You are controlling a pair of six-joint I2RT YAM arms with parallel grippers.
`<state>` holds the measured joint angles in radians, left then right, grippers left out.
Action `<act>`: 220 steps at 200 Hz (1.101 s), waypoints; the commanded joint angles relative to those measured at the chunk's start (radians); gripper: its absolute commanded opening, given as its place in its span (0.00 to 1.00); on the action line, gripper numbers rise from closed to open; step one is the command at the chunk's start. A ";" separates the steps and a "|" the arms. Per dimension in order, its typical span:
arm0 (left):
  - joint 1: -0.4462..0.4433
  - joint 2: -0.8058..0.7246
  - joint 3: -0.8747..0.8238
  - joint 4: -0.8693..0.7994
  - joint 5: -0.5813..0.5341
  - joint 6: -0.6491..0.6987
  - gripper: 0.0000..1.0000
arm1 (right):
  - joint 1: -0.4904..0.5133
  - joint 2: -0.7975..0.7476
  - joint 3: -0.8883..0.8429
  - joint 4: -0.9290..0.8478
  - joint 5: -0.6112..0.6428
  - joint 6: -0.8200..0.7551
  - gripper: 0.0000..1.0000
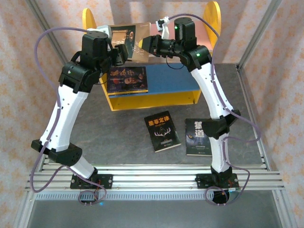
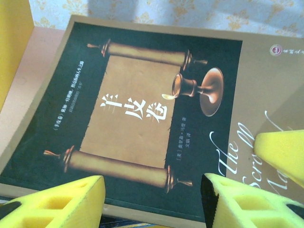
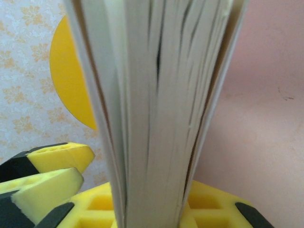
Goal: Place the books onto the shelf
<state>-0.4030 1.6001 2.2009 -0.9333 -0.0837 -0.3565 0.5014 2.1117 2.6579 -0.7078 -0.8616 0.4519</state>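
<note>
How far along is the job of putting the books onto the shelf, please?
One dark book lies on the shelf's blue board. The right gripper holds the scroll-cover book at the pink board. Two dark books wait on the table.

"羊皮卷" on scroll-cover book, "墨菲定律" on black book, "狼道" on dark book

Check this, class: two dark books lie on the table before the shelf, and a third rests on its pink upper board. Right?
No. The top external view shows the third dark book on the blue lower board; the other two do lie on the table.
</note>
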 commanded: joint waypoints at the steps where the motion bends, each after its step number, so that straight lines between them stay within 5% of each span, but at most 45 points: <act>1: 0.012 0.008 -0.011 0.020 0.016 0.011 0.57 | -0.004 0.013 0.059 0.096 -0.067 0.020 0.23; 93: 0.014 -0.046 -0.124 0.068 -0.025 -0.035 0.56 | -0.011 0.031 0.072 0.094 0.040 0.008 0.46; 220: 0.037 0.042 0.005 0.002 -0.034 -0.022 0.56 | -0.023 -0.008 0.071 -0.066 0.155 -0.110 0.74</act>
<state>-0.3775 1.6218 2.1769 -0.9024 -0.0937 -0.3756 0.4850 2.1345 2.7121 -0.6903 -0.7593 0.3866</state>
